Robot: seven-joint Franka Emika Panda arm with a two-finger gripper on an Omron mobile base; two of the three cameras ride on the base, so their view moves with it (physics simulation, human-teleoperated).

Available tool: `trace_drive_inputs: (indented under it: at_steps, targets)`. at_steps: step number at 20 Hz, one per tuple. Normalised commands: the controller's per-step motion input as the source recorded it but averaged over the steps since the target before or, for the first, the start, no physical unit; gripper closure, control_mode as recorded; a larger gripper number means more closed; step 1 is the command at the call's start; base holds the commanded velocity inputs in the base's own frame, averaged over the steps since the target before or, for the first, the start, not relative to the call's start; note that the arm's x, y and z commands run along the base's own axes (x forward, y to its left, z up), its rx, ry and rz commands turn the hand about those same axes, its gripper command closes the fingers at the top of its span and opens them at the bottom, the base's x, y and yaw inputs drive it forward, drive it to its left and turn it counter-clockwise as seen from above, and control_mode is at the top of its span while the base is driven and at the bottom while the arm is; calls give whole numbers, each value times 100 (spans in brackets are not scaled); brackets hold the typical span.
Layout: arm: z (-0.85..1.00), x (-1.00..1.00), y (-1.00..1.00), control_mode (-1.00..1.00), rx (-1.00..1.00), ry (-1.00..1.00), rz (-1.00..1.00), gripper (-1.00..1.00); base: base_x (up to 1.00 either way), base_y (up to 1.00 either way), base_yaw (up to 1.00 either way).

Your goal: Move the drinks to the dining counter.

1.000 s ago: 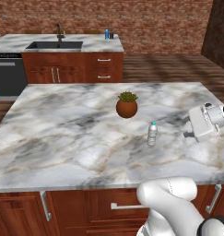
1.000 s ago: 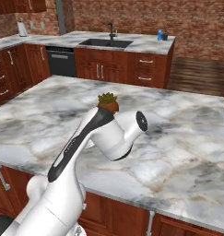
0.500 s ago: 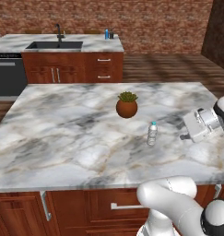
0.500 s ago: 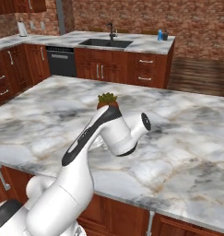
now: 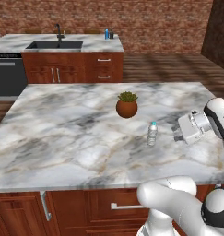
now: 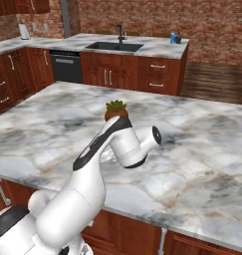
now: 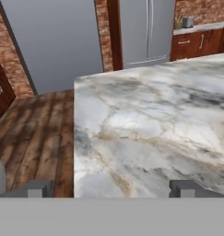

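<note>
The marble island bench (image 5: pixel 76 138) is taking up the foreground of both base views, its grey-white veined top sitting on reddish-brown wood cabinets. In the hand view the same bench top (image 7: pixel 150 129) is stretching away to the right, with a dark wood floor (image 7: pixel 35 138) lying to its left and a tall grey refrigerator (image 7: pixel 148 30) standing beyond.

Behind the island, well apart from it across the floor, the dining bench (image 5: pixel 95 44) is running along the brick wall, carrying a black inset sink (image 5: pixel 54 45) and a black faucet (image 5: pixel 59 30). A black dishwasher (image 5: pixel 8 76) is sitting in its base on the left side of the left base view.

The white arm (image 6: pixel 100 159) is reaching forward over the island, and in the right base view it is covering part of the bench in front of the plant.

The terracotta pot with a green plant (image 5: pixel 126 105) is standing upright near the middle of the island.

The claw (image 5: pixel 180 133) is hanging over the island's right part, pointing sideways; its two finger tips (image 7: pixel 38 188) are standing wide apart and holding nothing.

The clear plastic water bottle (image 5: pixel 152 133) is standing upright on the island, in front of the pot and near the claw, not touched by it.

Two small drinks are standing on the dining bench's right end: a blue can (image 5: pixel 106 33) and, just beside it, a dark bottle (image 5: pixel 111 34).
</note>
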Motion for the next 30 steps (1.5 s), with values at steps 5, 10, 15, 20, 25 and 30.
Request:
trace_drive_inputs:
  at_steps: [5, 10, 15, 20, 25, 30]
  targets:
    - [0, 39, -2, -100, 0, 0, 0, -100, 0, 0, 0]
    - [0, 41, -6, -100, 0, 0, 0, -100, 0, 0, 0]
    - [0, 35, -9, -100, 0, 0, 0, -100, 0, 0, 0]
    - [-7, 22, -4, -100, 0, 0, 0, -100, 0, 0, 0]
    - [-17, 3, 0, -100, 0, 0, 0, -100, 0, 0, 0]
    - [-16, 12, 0, -100, 0, 0, 0, -100, 0, 0, 0]
